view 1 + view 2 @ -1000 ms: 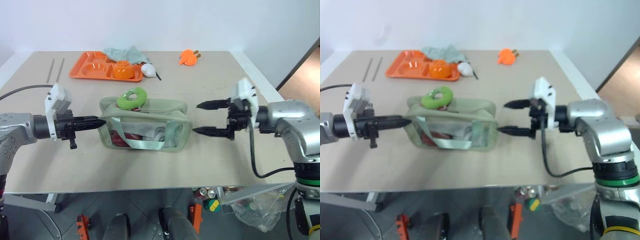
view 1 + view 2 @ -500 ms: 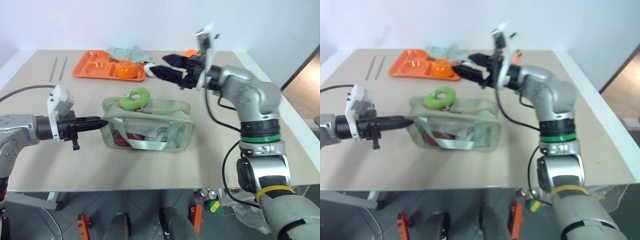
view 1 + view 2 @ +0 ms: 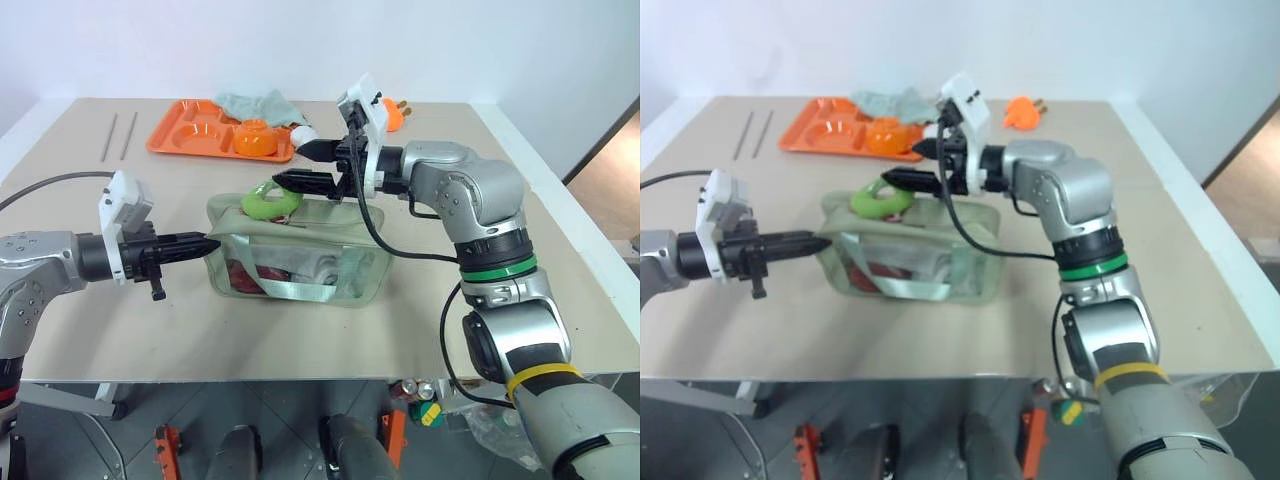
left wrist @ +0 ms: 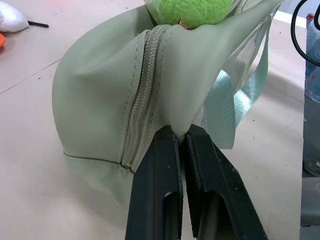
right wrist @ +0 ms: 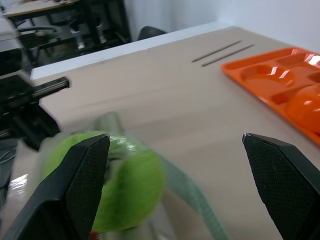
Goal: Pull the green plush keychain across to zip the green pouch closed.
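Observation:
The pale green pouch (image 3: 318,228) lies mid-table with its clear window facing me. On its top, toward the left end, rests the lime-green plush keychain (image 3: 268,198). My left gripper (image 3: 203,243) is shut on the fabric of the pouch's left end; the left wrist view shows its fingers (image 4: 160,170) pinching a fold of the pouch (image 4: 100,100) beside the zipper. My right gripper (image 3: 292,166) hovers open just above and behind the keychain, pointing left. In the right wrist view the keychain (image 5: 127,182) sits low between the spread fingers (image 5: 82,175).
At the back left stands an orange tray (image 3: 190,130) holding an orange bowl (image 3: 252,138), with a grey-green cloth (image 3: 255,103) and a white object (image 3: 305,133) beside it. Two thin metal rods (image 3: 118,135) lie far left; an orange toy (image 3: 392,115) lies at the back.
My right arm has swung from the right of the pouch up and leftward over it, its open gripper now close above the keychain. The left gripper has kept its hold.

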Robot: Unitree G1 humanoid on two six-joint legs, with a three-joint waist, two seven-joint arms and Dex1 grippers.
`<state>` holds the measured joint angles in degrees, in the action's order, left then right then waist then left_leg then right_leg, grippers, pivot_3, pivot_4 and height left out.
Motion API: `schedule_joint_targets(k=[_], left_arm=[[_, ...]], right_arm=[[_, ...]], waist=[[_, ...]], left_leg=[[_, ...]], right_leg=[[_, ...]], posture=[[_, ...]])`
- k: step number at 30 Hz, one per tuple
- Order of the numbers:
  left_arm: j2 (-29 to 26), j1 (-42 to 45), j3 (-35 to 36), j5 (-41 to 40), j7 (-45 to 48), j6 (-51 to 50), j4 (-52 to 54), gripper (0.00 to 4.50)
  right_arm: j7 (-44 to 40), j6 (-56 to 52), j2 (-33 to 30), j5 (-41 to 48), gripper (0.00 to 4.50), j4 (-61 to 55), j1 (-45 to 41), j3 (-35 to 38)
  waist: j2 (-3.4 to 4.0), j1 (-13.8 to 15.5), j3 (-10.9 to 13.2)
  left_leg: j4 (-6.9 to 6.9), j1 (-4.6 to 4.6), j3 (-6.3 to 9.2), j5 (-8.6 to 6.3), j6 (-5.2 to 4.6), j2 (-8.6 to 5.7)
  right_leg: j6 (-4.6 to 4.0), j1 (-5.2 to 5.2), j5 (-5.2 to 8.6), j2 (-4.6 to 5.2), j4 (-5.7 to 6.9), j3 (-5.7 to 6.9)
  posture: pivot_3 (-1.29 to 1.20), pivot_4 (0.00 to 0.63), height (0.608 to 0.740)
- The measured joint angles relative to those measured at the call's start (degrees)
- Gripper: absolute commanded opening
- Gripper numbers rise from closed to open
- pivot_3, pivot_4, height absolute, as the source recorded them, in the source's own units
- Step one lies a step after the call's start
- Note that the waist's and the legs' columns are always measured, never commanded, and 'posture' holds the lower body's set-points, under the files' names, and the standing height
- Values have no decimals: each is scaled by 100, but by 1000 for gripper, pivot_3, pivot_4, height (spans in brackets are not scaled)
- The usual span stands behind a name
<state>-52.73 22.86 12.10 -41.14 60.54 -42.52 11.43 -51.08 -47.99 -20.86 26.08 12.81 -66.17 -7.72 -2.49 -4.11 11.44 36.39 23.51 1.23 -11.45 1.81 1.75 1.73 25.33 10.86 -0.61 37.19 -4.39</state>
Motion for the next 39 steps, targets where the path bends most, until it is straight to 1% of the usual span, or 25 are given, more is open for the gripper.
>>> schedule_joint_targets(k=[8, 9, 10, 12, 16, 18, 20, 21, 31, 33, 37, 39], left_arm=[[0, 1, -2, 13, 3, 11, -14, 0], [0, 1, -3, 16, 4, 15, -17, 0], [1, 1, -4, 17, 5, 18, -20, 0], [1, 1, -4, 17, 6, 24, -26, 0], [4, -13, -3, 15, 7, 47, -28, 0], [13, -27, -2, 13, 3, 84, -27, 0], [14, -28, -3, 13, 0, 87, -27, 0], [15, -27, -4, 11, -4, 88, -27, 0], [54, 37, -57, 19, -22, 88, -29, 0], [66, 75, -100, 20, -21, 89, -32, 0], [95, 96, -140, 11, 3, 90, -31, 0], [96, 130, -171, 14, 9, 92, -43, 0]], right_arm=[[-167, -190, -47, -37, 4390, -250, 179, -243], [-168, -189, -45, -45, 3875, -252, 189, -269], [-175, -184, -41, -48, 3687, -257, 199, -285], [-223, -146, -25, -53, 2922, -262, 221, -305], [-245, -80, -13, -56, 1606, -267, 221, -307], [-256, -27, -13, -63, 862, -268, 222, -307], [-264, 1, -13, -66, 230, -268, 222, -307], [-271, 42, -15, -72, 84, -269, 226, -307], [-396, 222, -302, -164, 84, -311, 255, -301], [-499, 298, -555, -179, 84, -309, 255, -294], [-1003, 777, -1362, -268, 84, -317, 261, -168], [-1267, 1541, -1888, -532, 84, -331, 312, -81]], waist=[[0, -2, 0], [0, -2, 0], [0, -2, 0], [0, -3, 0], [0, -3, 0], [0, -3, 0], [0, -3, 0], [0, -3, 0], [0, 6, 0], [0, 32, 0], [1, 101, 1], [1, 122, 1]], left_leg=[[0, 0, 1, 0, 0, 1], [0, -1, 1, 0, 0, 1], [0, -1, 0, 0, 0, 1], [0, -1, 0, 0, 0, 1], [0, -1, 1, 0, 0, 1], [0, -1, 1, 0, 0, 1], [0, -1, 1, 0, 0, 1], [0, -1, 1, 0, 0, 1], [0, 0, 1, 0, 0, -1], [1, 2, 1, 0, 0, -4], [0, 5, -3, 0, 0, -5], [-2, 3, -3, -1, 0, -4]], right_leg=[[-1, 0, 0, 0, 0, 2], [0, 0, 0, 0, 0, 2], [0, 0, 0, 0, 0, 2], [-1, 0, 0, -1, 0, 2], [-1, 0, 1, -1, 0, 2], [-1, 0, 0, -1, 0, 2], [-1, 0, 0, -1, 0, 2], [-1, 0, 0, -1, 0, 2], [0, -1, 1, 1, 0, 2], [1, -1, 1, 3, -2, 2], [3, -1, 3, 5, -11, 0], [0, 0, 6, 4, -11, 1]], posture=[[0, 150, 740], [0, 150, 740], [0, 150, 740], [0, 150, 740], [0, 150, 740], [0, 150, 740], [0, 150, 740], [0, 150, 740], [0, 150, 740], [0, 150, 740], [0, 150, 740], [0, 150, 740]])
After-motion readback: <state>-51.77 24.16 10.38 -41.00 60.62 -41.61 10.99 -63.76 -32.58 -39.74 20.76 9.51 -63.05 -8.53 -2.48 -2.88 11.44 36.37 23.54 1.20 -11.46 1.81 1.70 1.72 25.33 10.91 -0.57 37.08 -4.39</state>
